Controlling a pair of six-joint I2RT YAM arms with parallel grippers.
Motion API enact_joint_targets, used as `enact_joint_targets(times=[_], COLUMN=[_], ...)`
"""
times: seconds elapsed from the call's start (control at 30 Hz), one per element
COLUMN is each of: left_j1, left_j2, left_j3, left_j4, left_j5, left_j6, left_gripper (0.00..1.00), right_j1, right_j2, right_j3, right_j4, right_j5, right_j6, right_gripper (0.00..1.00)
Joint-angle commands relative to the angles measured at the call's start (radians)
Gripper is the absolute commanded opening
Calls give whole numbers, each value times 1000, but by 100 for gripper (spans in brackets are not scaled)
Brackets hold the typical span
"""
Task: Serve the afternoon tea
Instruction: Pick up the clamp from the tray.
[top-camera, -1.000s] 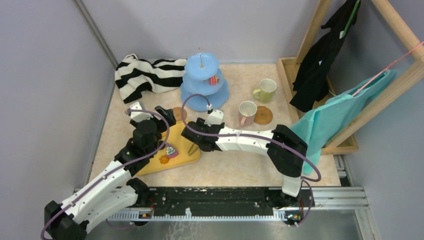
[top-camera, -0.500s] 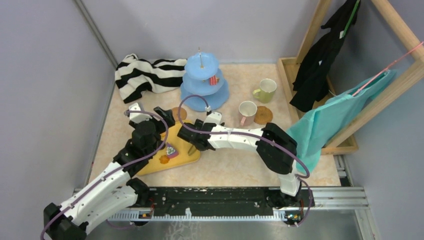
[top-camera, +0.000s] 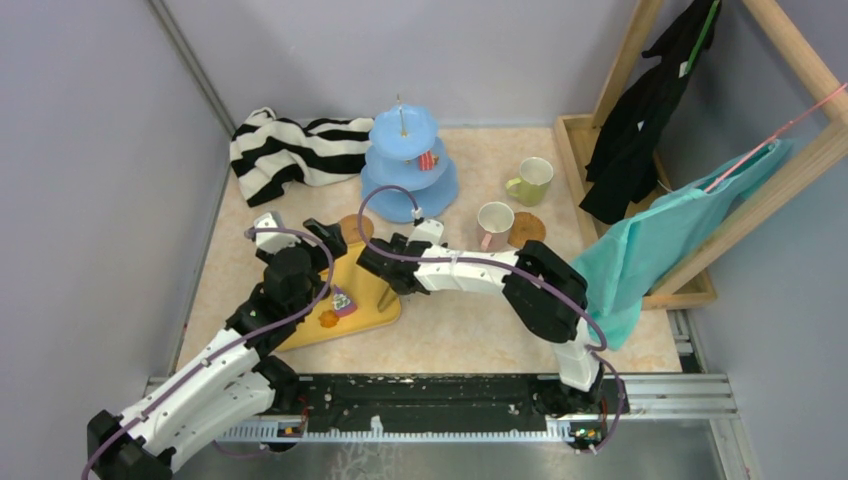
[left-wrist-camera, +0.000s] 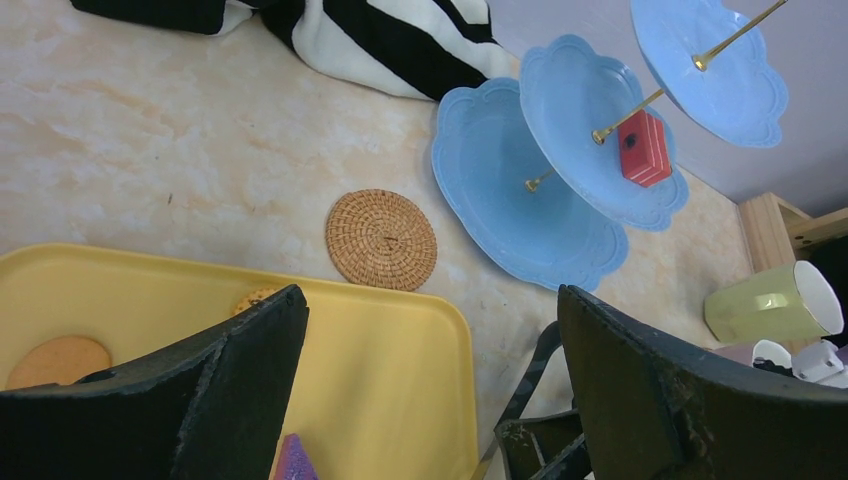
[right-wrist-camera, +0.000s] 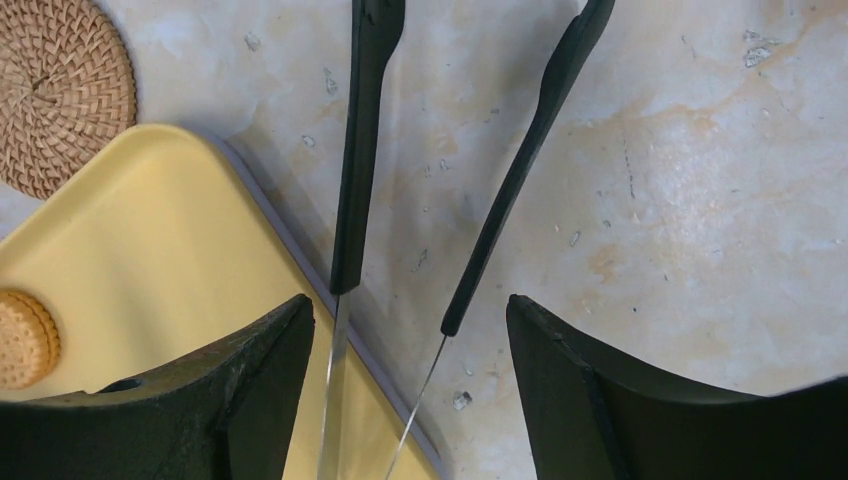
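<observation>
The light-blue three-tier stand (top-camera: 408, 160) stands at the back with a red cake slice (top-camera: 428, 160) on its middle tier. The yellow tray (top-camera: 372, 303) holds a purple cake slice (top-camera: 342, 300) and cookies (left-wrist-camera: 62, 360). Black-handled metal tongs (right-wrist-camera: 362, 150) lie across the tray's right edge. My right gripper (right-wrist-camera: 408, 305) is open, and both tong arms pass between its fingers untouched. My left gripper (left-wrist-camera: 430, 295) hangs open and empty over the tray's far end, near a cork coaster (left-wrist-camera: 381, 239). The pink-handled cup (top-camera: 494, 225) stands beside the second coaster (top-camera: 527, 230), with the yellow-green cup (top-camera: 530, 180) behind them.
A black-and-white striped cloth (top-camera: 290, 150) lies at the back left. A wooden rack (top-camera: 690, 200) with black and teal garments takes up the right side. Grey walls close in the left and the back.
My right gripper has moved a little lower, over the tongs at the tray's edge. The left arm has barely moved. The tongs and tray have not moved.
</observation>
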Motion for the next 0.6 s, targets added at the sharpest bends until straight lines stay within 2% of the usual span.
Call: enact_joint_targets(times=[0.0,0.33,0.57], left_j1=[4,4,4], left_j2=[-12,9,9], left_j3=[-5,-6,-9], left_j4=[7,21,22], left_j5=[-19,-16,-16], left_j6=[-12,-13,-15], left_gripper=[99,99,99], right_j1=[-17,-31,-38], right_j2=[27,45,60], right_j3=[21,21,-5], right_j4=[57,86,132], right_j5=[2,-18,-50], right_j6=[-35,-75,-125], right_gripper=[71,70,60])
